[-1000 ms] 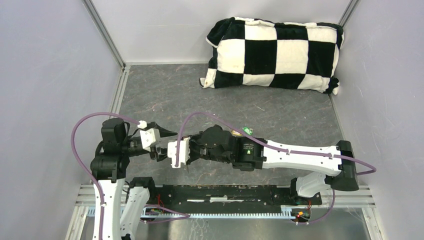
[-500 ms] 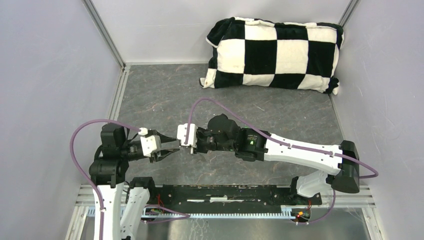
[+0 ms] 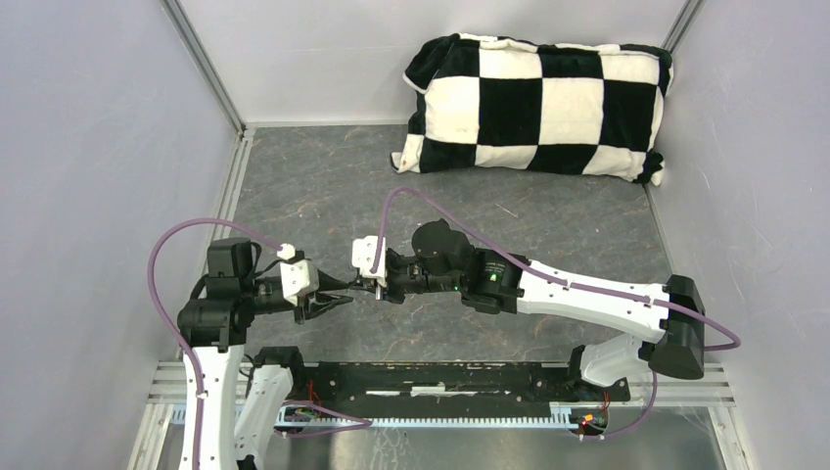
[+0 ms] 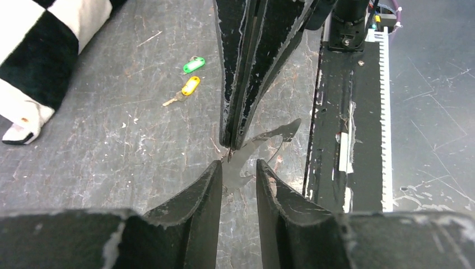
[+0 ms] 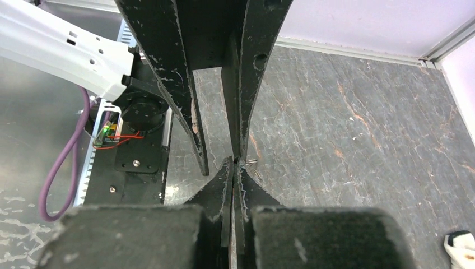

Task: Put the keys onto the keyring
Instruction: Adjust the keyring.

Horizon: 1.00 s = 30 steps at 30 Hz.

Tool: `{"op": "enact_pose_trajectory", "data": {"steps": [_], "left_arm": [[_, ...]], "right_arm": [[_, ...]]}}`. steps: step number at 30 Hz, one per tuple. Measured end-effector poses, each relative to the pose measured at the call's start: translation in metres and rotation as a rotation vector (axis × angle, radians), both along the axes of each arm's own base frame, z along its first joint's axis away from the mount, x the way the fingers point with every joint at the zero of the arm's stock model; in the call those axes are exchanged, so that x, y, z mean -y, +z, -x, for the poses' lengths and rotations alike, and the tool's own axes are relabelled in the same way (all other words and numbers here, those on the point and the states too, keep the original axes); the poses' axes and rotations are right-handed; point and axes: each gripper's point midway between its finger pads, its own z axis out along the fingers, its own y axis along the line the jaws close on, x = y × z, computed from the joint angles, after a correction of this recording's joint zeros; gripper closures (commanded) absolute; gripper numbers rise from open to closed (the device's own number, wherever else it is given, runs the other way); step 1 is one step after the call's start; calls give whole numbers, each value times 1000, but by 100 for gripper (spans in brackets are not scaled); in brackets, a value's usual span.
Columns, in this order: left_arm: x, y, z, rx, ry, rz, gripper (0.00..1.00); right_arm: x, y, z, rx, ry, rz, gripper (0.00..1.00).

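The two keys lie on the table in the left wrist view, the green-headed key (image 4: 194, 64) just beyond the yellow-headed key (image 4: 188, 87); the right arm hides them in the top view. My right gripper (image 3: 360, 284) (image 5: 234, 162) is shut, and a short bit of thin wire of the keyring (image 5: 251, 162) sticks out at its tips. The rest of the keyring is hard to make out. My left gripper (image 3: 343, 290) (image 4: 238, 163) is open and faces it tip to tip. The right gripper's shut tips (image 4: 230, 147) sit at the mouth of the left jaws.
A black-and-white checkered pillow (image 3: 536, 106) lies at the back right. The black base rail (image 3: 440, 377) runs along the near edge. Purple cables (image 3: 186, 235) loop over both arms. Grey walls close in the left, back and right sides.
The right gripper has turned to point level at the left gripper. The left gripper has shifted a little, so the tips now meet.
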Motion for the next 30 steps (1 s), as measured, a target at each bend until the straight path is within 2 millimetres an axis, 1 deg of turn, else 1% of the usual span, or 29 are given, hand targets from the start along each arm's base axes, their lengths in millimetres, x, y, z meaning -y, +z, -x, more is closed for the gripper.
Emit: {"op": "enact_pose_trajectory", "data": {"steps": [5, 14, 20, 22, 26, 28, 30], "left_arm": [[0, -4, 3, -24, -10, -4, 67], [0, -5, 1, -29, -15, -3, 68], [0, -5, 1, -27, -15, -4, 61], [0, -5, 1, -26, -16, -3, 61], [0, -5, 1, -15, -17, -5, 68], [0, -3, 0, 0, -17, -6, 76], [0, -1, 1, 21, -17, -7, 86]], "right_arm": [[-1, 0, 3, -10, 13, -5, 100], [-5, -4, 7, -33, 36, -1, 100], [-10, -1, 8, -41, 55, -6, 100], [-13, -1, 9, -46, 62, -6, 100], [-14, -4, 10, -52, 70, 0, 100], [-14, -3, 10, -52, 71, 1, 100], [-14, -3, 10, -51, 70, 0, 100]]}}
